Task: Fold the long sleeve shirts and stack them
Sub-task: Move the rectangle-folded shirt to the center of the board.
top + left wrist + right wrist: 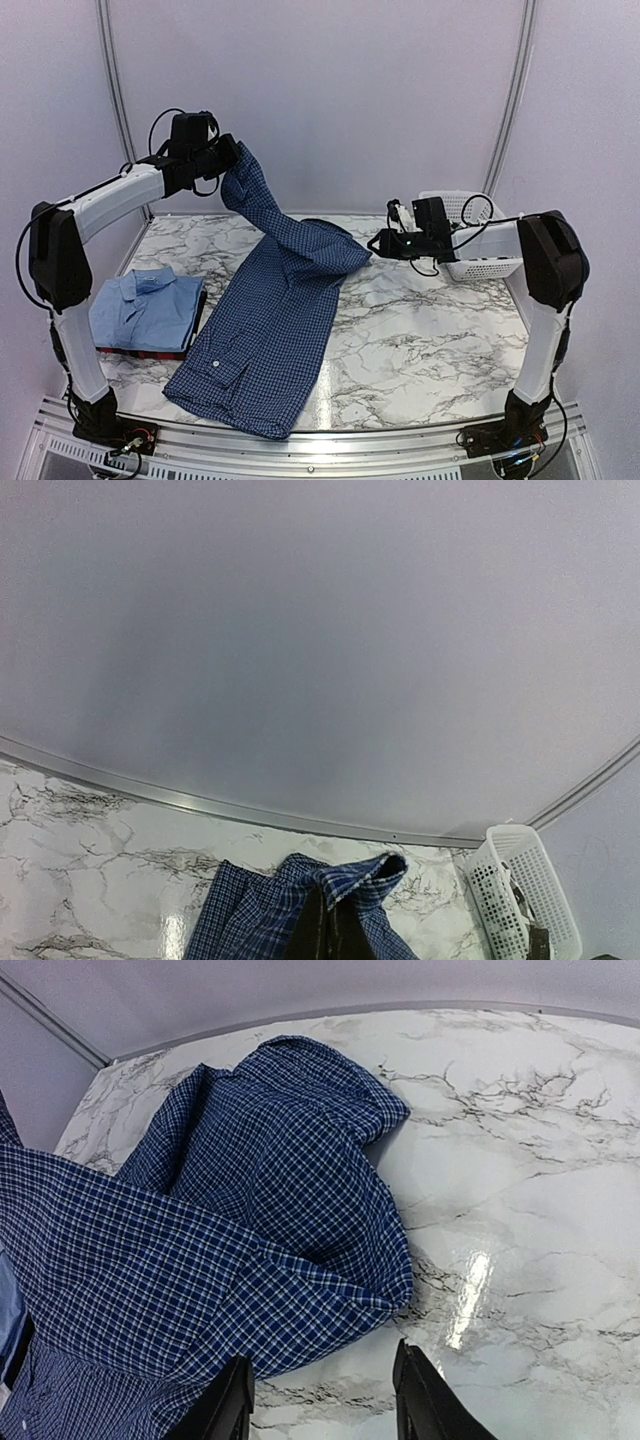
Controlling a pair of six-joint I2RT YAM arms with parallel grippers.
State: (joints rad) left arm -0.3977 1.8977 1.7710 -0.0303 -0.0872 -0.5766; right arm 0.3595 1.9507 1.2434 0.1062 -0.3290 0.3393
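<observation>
1. Navy shirt (pixel 265 330) lies across the table (pixel 420 340), one end lifted by the clamped left tool (pixel 232 160);
2. right tool (pixel 320 1400) gapes empty beside the bunched fold; pinch that edge before drawing flat.

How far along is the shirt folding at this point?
Done: a folded light blue shirt lies on a stack at the left, a red edge beneath it. In hand: the left gripper is shut on the navy checked shirt, holding one end up; the right gripper stands open at its bunched edge. Left: folding and stacking that shirt.
</observation>
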